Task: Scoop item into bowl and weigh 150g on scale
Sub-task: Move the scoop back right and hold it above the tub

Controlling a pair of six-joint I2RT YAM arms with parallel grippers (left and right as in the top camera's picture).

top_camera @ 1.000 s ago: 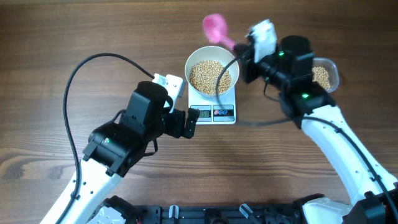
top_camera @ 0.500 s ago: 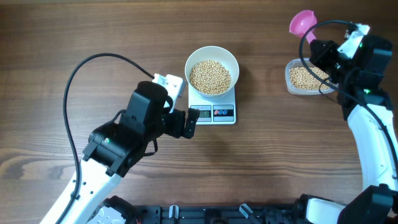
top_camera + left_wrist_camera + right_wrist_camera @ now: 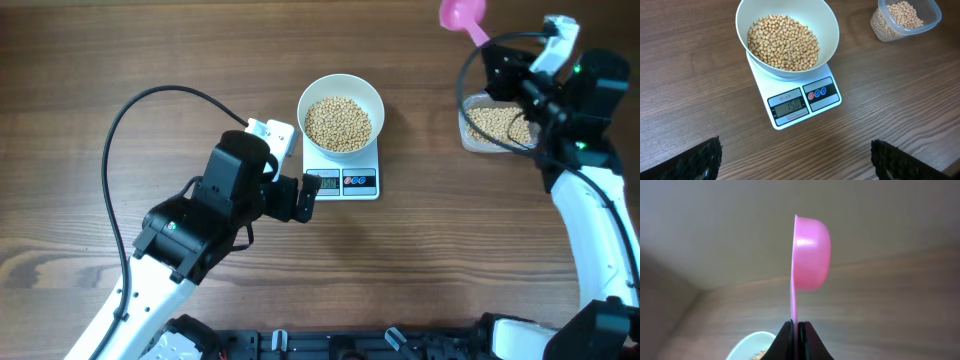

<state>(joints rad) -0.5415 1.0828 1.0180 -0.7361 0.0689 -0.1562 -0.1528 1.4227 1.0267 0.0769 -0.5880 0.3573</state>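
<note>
**Scoop withdrawn as the scale reaches its mark.** The pink scoop (image 3: 462, 12), held over the bowl (image 3: 305, 105) a second ago, has been carried out to about 1 o'clock, just past the clear tub (image 3: 466, 128) at 2 o'clock. It is pinched by its handle in the right gripper (image 3: 795, 330), whose jaws are clamped tight on it. The cup is turned on its side, and no beans can be seen in it. The bowl is left standing on the scale (image 3: 826, 100) at 12 o'clock of the table's middle, well filled with beans (image 3: 782, 40). The display appears to read 150. The left gripper (image 3: 797, 162) is held at 8 o'clock of the scale, jaws spread wide and nothing gripped. The target weight is judged to be met, with only the scoop left to be put down.
</note>
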